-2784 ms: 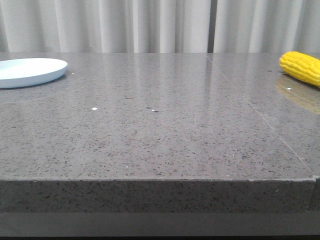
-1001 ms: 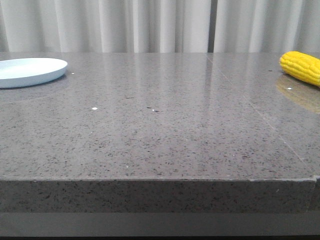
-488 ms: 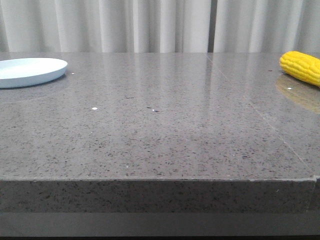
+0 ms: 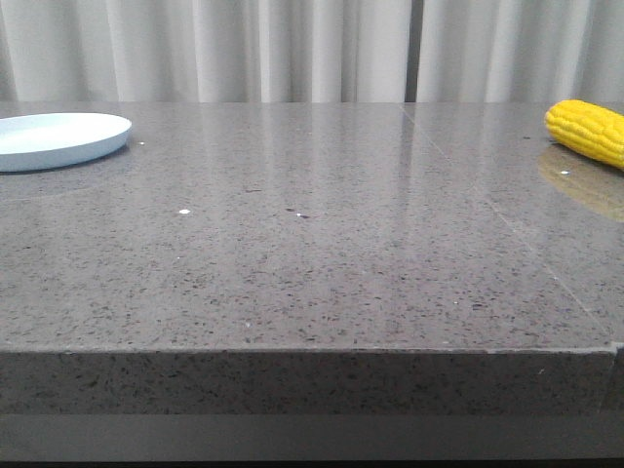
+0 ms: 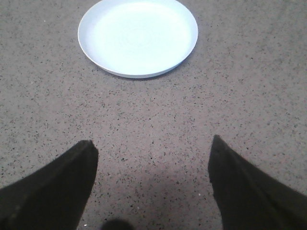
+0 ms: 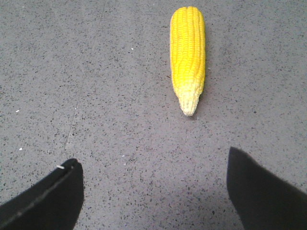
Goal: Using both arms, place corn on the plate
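Front view: plate (image 4: 60,139) at far left of the table (image 4: 312,263), corn (image 4: 588,131) at far right edge, well apart. Left gripper (image 5: 151,155) spread wide above bare table, short of the plate (image 5: 138,37). Right gripper (image 6: 153,167) likewise wide, corn (image 6: 187,56) ahead, untouched.

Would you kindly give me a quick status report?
Left gripper open, empty, facing plate. Right gripper open, empty, facing corn. Corn on table, untouched. Nothing in the way.
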`<state>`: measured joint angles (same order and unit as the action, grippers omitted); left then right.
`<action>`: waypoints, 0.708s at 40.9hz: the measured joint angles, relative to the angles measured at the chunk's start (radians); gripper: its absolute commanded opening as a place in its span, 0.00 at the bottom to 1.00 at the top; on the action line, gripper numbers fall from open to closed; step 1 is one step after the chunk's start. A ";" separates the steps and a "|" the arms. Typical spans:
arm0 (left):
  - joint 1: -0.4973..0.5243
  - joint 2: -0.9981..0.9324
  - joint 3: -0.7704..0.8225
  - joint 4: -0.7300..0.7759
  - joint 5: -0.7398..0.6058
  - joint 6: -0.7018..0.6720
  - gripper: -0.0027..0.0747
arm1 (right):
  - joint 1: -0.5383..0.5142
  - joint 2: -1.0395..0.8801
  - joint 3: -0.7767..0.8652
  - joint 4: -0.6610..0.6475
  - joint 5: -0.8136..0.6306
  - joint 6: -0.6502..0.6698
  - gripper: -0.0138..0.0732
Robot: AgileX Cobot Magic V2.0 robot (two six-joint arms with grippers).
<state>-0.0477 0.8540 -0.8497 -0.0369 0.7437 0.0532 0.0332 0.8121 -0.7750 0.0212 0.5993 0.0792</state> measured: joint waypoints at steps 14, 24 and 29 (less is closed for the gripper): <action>0.000 0.215 -0.085 0.112 -0.005 0.000 0.67 | 0.000 0.000 0.000 -0.004 0.000 0.000 0.89; 0.087 0.432 -0.265 0.100 0.055 0.010 0.67 | 0.000 0.000 0.000 -0.004 0.000 0.000 0.89; 0.181 0.550 -0.350 -0.032 0.066 0.101 0.67 | 0.000 0.000 0.000 -0.004 0.000 0.000 0.89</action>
<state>0.1336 1.4036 -1.1994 -0.0685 0.8099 0.1546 0.0332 0.8121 -0.7750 0.0174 0.5993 0.0792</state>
